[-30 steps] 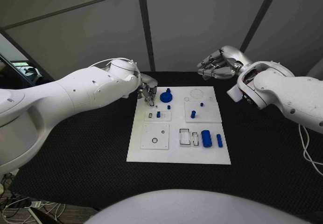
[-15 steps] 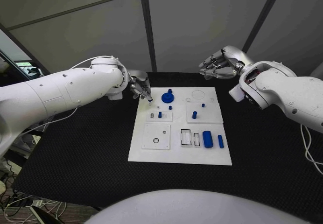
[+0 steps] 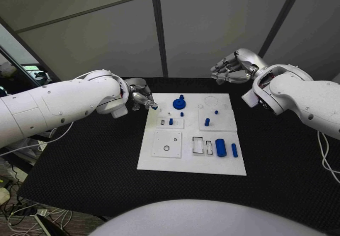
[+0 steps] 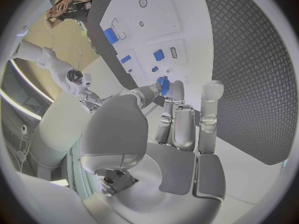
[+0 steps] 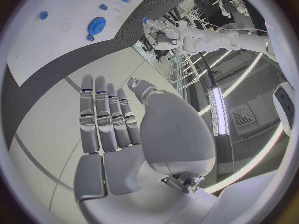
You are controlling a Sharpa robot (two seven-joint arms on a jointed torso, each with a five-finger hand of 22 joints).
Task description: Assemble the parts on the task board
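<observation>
The white task board (image 3: 185, 160) lies mid-table. A blue gear (image 3: 179, 103) sits near its far left corner, with small blue pegs (image 3: 171, 121) (image 3: 207, 121) in front of it and a blue cylinder (image 3: 221, 147) beside a thin bar (image 3: 234, 150) near the right edge. My left hand (image 3: 142, 97) hovers just off the far left corner, thumb tip drawn against its fingers (image 4: 177, 117). The gear (image 4: 163, 84) peeks out past those fingertips, and they hold a small blue part. My right hand (image 3: 230, 69) hangs beyond the board's far edge, fingers (image 5: 106, 119) straight and apart from the thumb, empty.
Black mat (image 3: 85, 162) surrounds the board on all sides. Empty slots (image 3: 198, 144) and a round hole (image 3: 166, 148) show on the board's near half. A ring outline (image 3: 211, 101) marks the far right corner.
My left hand has drawn back leftward from over the board's far left corner to just off its edge. The parts on the board and my right hand have stayed put.
</observation>
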